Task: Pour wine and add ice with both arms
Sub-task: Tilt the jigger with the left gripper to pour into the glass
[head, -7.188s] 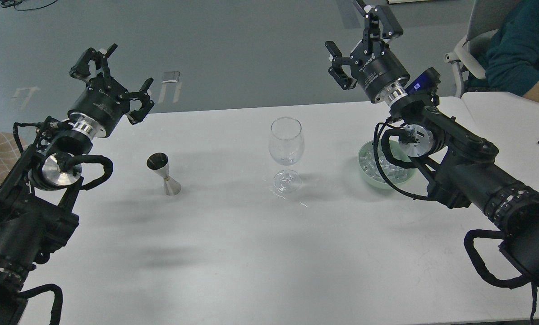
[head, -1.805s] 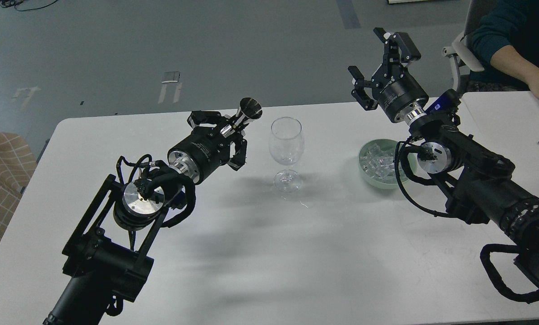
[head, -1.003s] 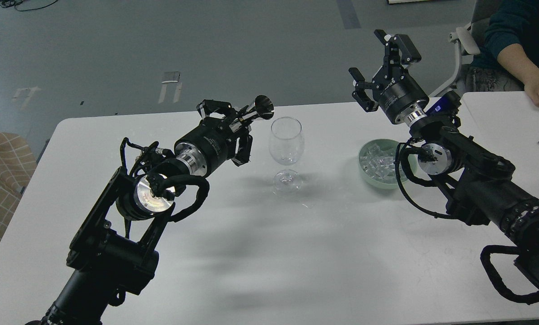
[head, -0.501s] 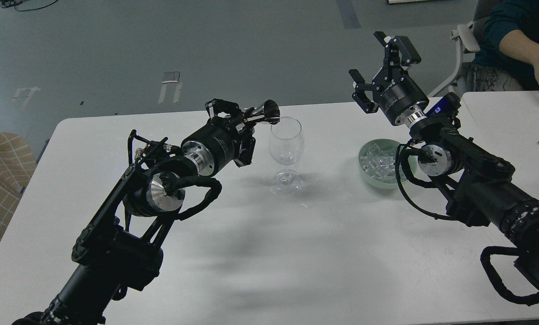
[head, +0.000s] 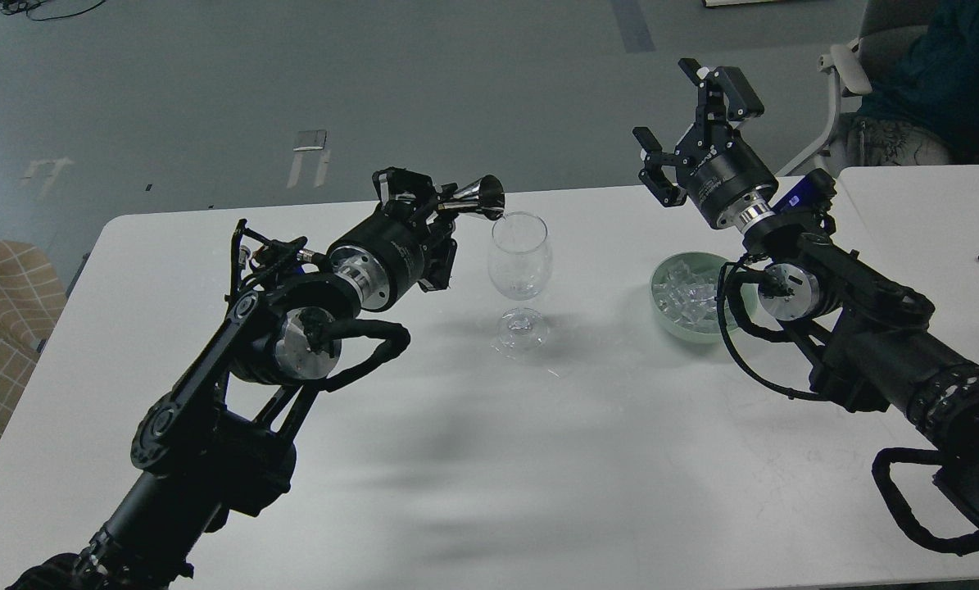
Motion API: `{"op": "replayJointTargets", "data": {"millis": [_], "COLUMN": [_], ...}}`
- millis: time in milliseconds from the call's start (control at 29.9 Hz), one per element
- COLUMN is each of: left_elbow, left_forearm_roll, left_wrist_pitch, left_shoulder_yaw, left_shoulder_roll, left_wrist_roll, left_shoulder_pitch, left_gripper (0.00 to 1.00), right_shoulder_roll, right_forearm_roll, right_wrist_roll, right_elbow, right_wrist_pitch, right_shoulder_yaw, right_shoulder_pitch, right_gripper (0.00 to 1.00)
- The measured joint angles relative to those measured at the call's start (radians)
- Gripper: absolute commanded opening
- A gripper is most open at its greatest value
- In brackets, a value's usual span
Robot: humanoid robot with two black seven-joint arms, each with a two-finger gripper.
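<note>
Jigger (head: 474, 197): polished metal. Wine glass (head: 520, 260): clear glass. Bowl (head: 659, 307): glossy pale green. Worktop (head: 538, 459): smooth matt white.

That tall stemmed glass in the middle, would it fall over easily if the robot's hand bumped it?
Probably, yes. The wine glass carries a wide bowl on a thin stem over a small foot, so a knock near the rim would likely tip it. It looks nearly empty, so little weight steadies it. Thin clear glass like this would probably break, and the left hand tilts a metal jigger right at its rim.
</note>
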State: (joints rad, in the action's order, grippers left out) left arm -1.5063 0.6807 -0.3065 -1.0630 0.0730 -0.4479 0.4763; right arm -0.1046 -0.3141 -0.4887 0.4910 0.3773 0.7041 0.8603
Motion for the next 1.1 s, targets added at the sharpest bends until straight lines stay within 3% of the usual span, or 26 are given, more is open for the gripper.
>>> {"op": "replayJointTargets", "data": {"millis": [1103], "left_elbow": [-0.054], "left_forearm_roll": [0.142], "left_wrist_pitch": [-0.003], "left_shoulder_yaw": [0.034], "left_shoulder_roll": [0.060], "left_wrist_roll": [-0.041], "left_shoulder_pitch": [0.038], "left_gripper": [0.00], "right_shoulder_roll": [-0.001], "right_forearm_roll": [0.000], "right_wrist_roll": [0.000], "right_elbow": [-0.002], "right_wrist_pitch": [0.000], "right_shoulder_yaw": [0.000], "right_shoulder_pitch": [-0.002], "right_gripper": [1.00]}}
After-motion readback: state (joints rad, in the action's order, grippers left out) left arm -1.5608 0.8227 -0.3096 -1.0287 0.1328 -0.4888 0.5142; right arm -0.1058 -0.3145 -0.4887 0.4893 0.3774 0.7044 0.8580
